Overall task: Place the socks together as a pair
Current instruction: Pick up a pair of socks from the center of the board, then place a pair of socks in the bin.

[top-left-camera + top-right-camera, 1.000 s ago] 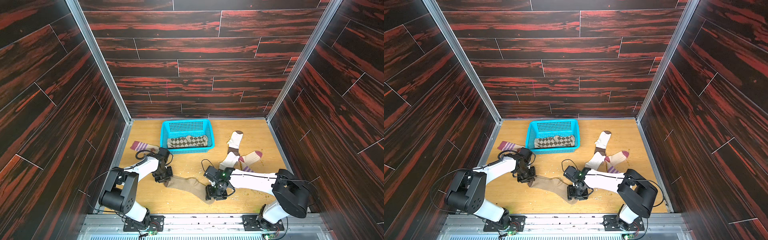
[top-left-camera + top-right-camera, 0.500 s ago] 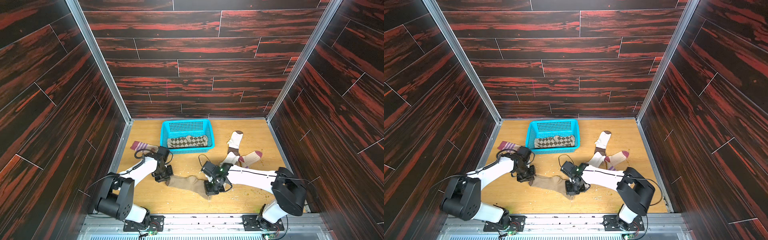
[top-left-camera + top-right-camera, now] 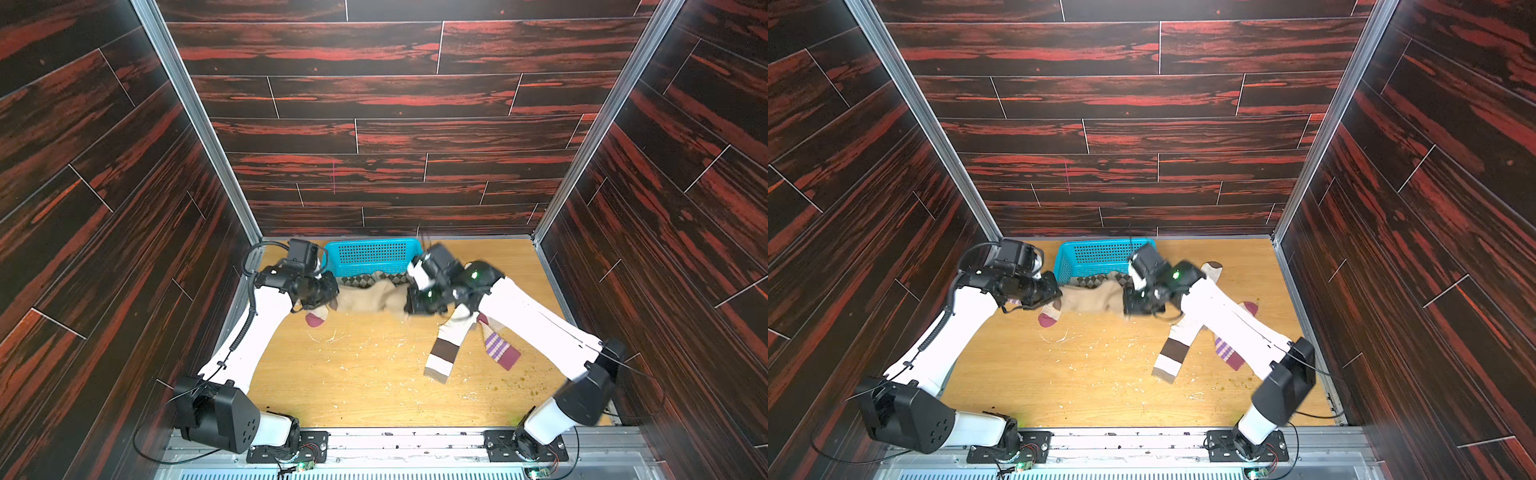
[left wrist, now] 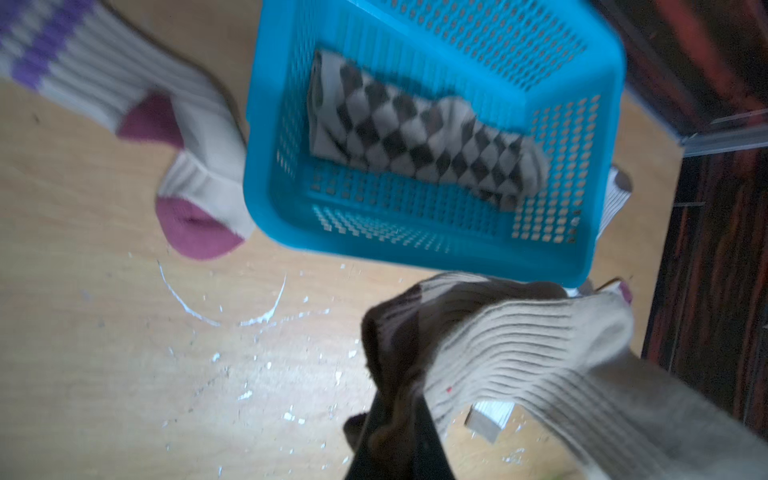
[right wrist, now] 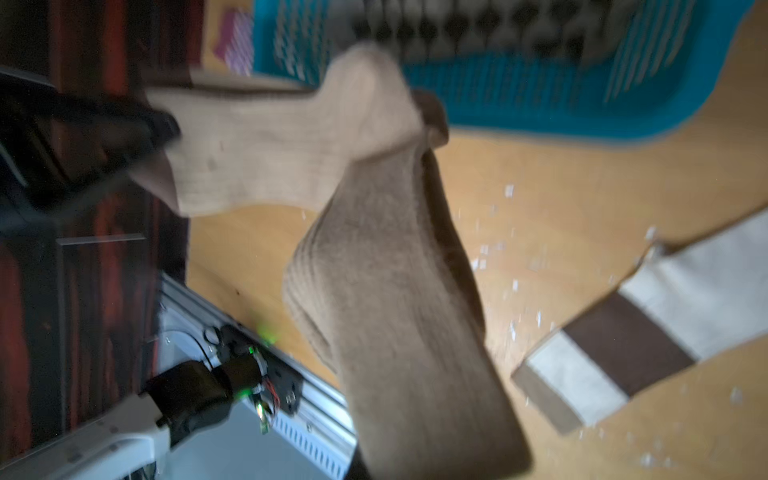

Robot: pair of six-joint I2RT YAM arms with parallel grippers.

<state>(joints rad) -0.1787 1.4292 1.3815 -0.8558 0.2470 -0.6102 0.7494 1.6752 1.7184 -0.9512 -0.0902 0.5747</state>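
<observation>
A plain ribbed tan sock (image 3: 370, 297) (image 3: 1092, 299) hangs stretched between my two grippers, off the floor, just in front of the blue basket (image 3: 372, 253) (image 3: 1100, 253). My left gripper (image 3: 332, 293) (image 3: 1059, 293) (image 4: 395, 428) is shut on one end of the tan sock (image 4: 519, 345). My right gripper (image 3: 409, 299) (image 3: 1125, 301) is shut on the other end; in the right wrist view the tan sock (image 5: 395, 291) covers its jaws. I cannot tell if the fabric is one sock or two layers. An argyle sock (image 4: 415, 137) lies in the basket.
A white sock with brown bands (image 3: 446, 347) (image 5: 644, 328) and a cream sock with purple stripes (image 3: 496, 347) lie on the floor under my right arm. Another maroon-toed cream sock (image 3: 318, 318) (image 4: 199, 183) lies left of the basket. Dark wood walls close in three sides.
The right gripper closed on the tan sock. Both arms then lifted it off the front of the floor and carried it back toward the basket.
</observation>
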